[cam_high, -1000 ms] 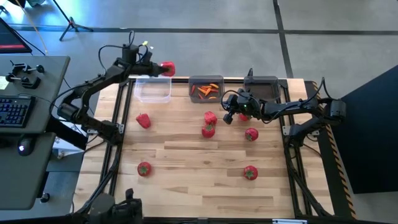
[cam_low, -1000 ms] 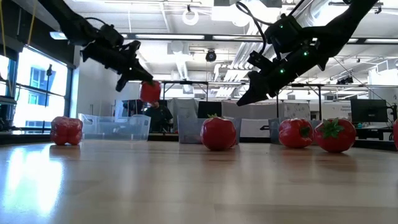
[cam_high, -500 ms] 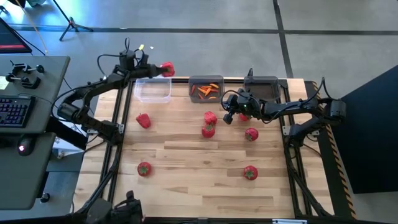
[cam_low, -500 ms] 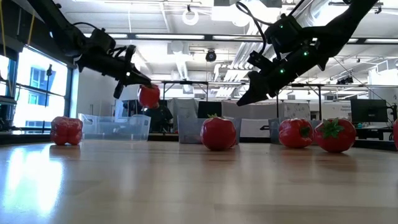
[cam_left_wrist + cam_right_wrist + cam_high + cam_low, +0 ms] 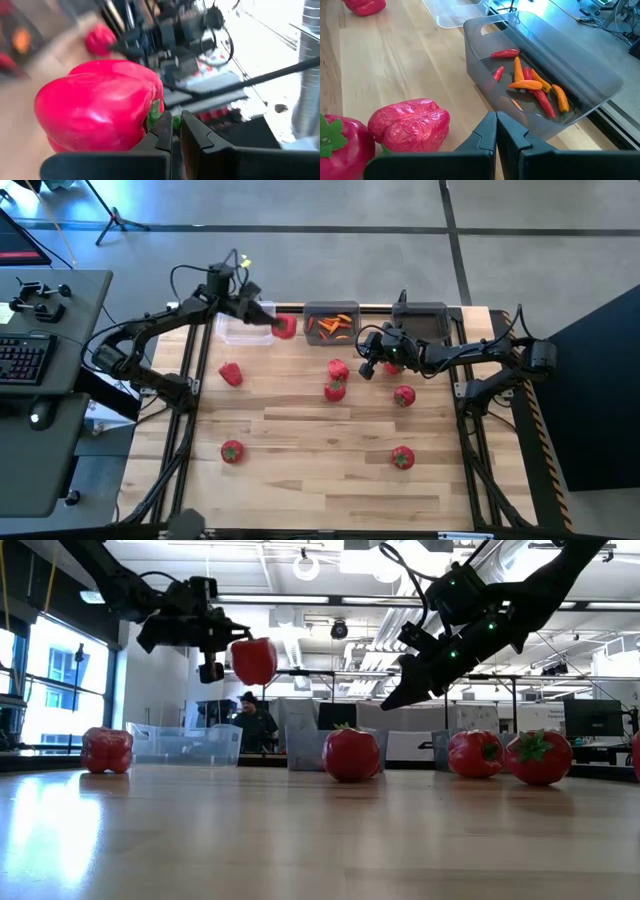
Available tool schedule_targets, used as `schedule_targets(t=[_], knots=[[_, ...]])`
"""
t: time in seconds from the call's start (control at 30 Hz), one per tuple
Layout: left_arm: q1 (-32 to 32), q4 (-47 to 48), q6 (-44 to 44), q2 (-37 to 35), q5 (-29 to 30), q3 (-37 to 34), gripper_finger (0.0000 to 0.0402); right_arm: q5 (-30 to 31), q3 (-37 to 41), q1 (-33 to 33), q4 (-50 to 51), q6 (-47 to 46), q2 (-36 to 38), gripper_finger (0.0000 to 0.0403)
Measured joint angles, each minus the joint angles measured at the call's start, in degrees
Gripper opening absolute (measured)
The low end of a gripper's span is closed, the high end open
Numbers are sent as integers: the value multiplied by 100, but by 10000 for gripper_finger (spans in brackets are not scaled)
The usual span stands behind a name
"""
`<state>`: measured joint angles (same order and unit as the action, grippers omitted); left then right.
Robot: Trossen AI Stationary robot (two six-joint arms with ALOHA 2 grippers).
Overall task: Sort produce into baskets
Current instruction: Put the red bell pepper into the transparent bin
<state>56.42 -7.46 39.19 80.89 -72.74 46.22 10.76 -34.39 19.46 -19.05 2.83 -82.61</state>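
Two claws clenched, left gripper (image 5: pixel 268 321) pinching red pepper (image 5: pixel 286 327) by stem, right gripper (image 5: pixel 366 369) empty.

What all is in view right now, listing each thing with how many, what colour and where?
Peppers: three, red; two on the table, one held in the air by the clear bin.
Tomatoes: at least four, red with green tops; scattered over the table.
Chillies: several, orange and red; in the middle grey bin.
Clear bin: one; far edge, left.
Grey bins: two, dark; far edge, middle and right.
Table: one, light wood.
Keyboard: one, dark; side desk.
Person: one; background.
Left gripper: shut on the held pepper's stem.
Right gripper: shut, empty, above mid-table.
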Motion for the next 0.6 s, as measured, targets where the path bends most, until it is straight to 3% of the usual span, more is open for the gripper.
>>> schedule_targets(t=[0.13,0.3,0.6], knots=[[-499,633,21,-5,75,0,0,0,0,0,0,-2,0,0],[-1062,1329,-166,12,607,-67,0,1,0,0,0,-2,0,0],[-1674,1366,-286,656,1056,-313,0,0,0,1,-4,0,0,0]])
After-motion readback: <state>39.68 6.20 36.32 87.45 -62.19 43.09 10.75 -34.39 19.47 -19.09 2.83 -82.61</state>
